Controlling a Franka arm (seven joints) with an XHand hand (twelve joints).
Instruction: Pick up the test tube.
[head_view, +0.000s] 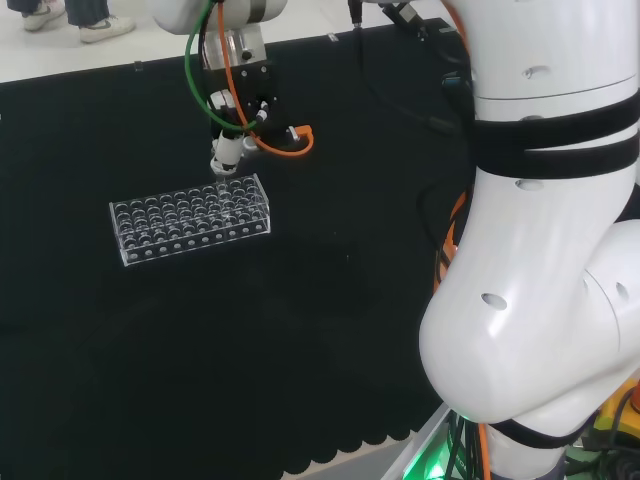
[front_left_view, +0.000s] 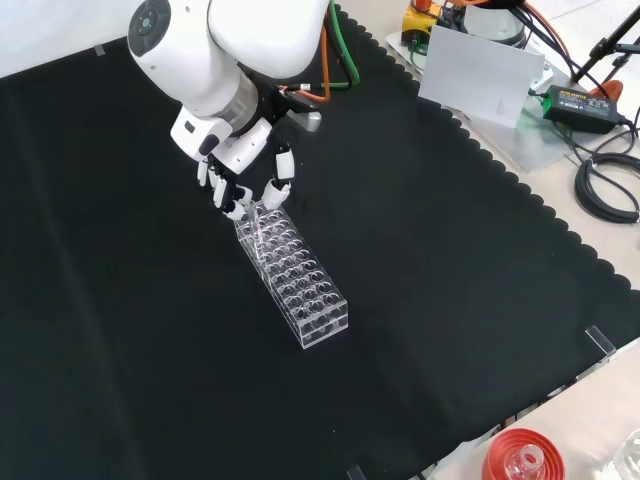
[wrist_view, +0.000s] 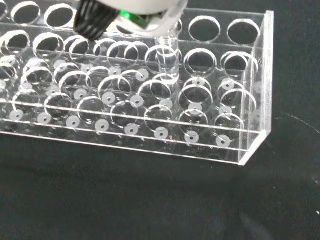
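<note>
A clear plastic test-tube rack (head_view: 190, 220) with several rows of round holes lies on the black cloth. A clear test tube (wrist_view: 167, 55) stands upright in a hole near one end of the rack (wrist_view: 150, 125). Its top runs up behind the blurred white underside of the hand (wrist_view: 135, 10). In the front view the hand (front_left_view: 235, 150) hangs over the far end of the rack (front_left_view: 300, 285). Its fingers (front_left_view: 283, 165) point down and are spread, with a gap between the tips. In the head view the hand (head_view: 228, 150) sits just above the rack's right end.
The arm's white links (head_view: 540, 250) stand at the head view's right. A red ribbed ring stand (front_left_view: 520, 460) with glassware sits off the cloth at the front view's bottom right. A grey plate (front_left_view: 480, 65) and cables (front_left_view: 610, 185) lie beyond the cloth's scalloped edge.
</note>
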